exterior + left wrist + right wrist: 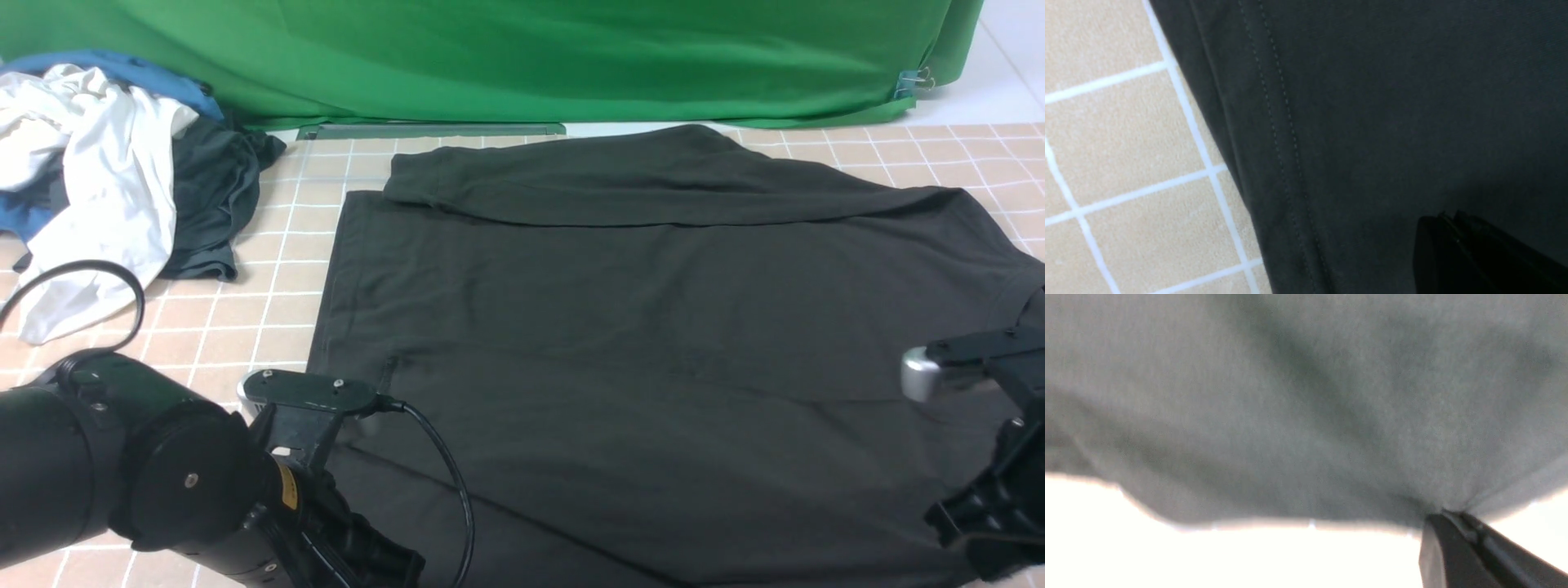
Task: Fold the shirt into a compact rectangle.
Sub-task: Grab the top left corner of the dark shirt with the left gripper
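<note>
The black shirt (637, 310) lies spread across the tiled table, its far edge folded over toward me; no print or label shows. My left arm (163, 482) sits low at the near left corner of the shirt, its fingertips out of the front view. In the left wrist view the left gripper (1447, 218) is shut, pressed into the dark fabric (1392, 102) beside the stitched hem. My right arm (996, 490) is at the near right. The right gripper (1449, 516) is shut on a pinch of the shirt (1290, 396), which hangs gathered from its tip.
A heap of clothes lies at the far left: a white garment (90, 180), a dark grey-green one (208, 196) and blue cloth (122, 69). A green backdrop (490, 57) closes the far side. Pink tiled surface (245, 327) shows left of the shirt.
</note>
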